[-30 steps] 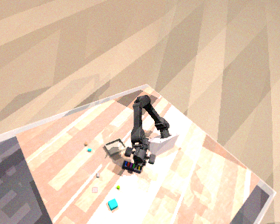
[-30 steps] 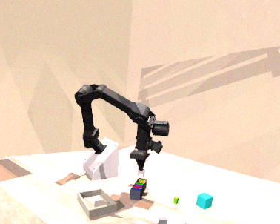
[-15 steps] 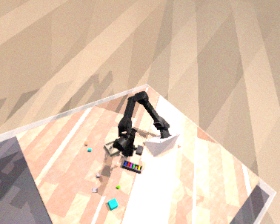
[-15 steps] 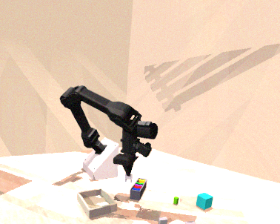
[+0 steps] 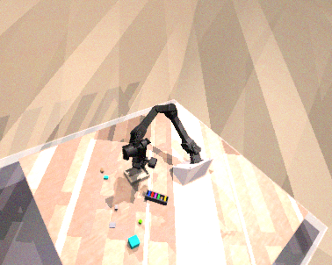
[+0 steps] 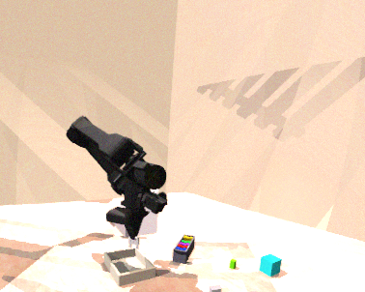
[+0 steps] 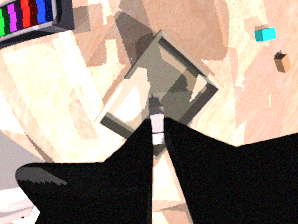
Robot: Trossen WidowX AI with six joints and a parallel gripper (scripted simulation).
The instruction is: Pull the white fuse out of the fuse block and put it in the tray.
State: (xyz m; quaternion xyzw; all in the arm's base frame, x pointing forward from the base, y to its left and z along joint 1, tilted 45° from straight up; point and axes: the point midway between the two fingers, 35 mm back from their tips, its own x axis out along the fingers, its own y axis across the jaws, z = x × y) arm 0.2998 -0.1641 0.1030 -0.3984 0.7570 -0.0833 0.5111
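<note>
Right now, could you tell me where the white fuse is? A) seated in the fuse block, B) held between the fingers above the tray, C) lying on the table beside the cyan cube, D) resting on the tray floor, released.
B: the wrist view shows the white fuse pinched at the gripper tips over the tray, with the fuse block off to the side.
</note>
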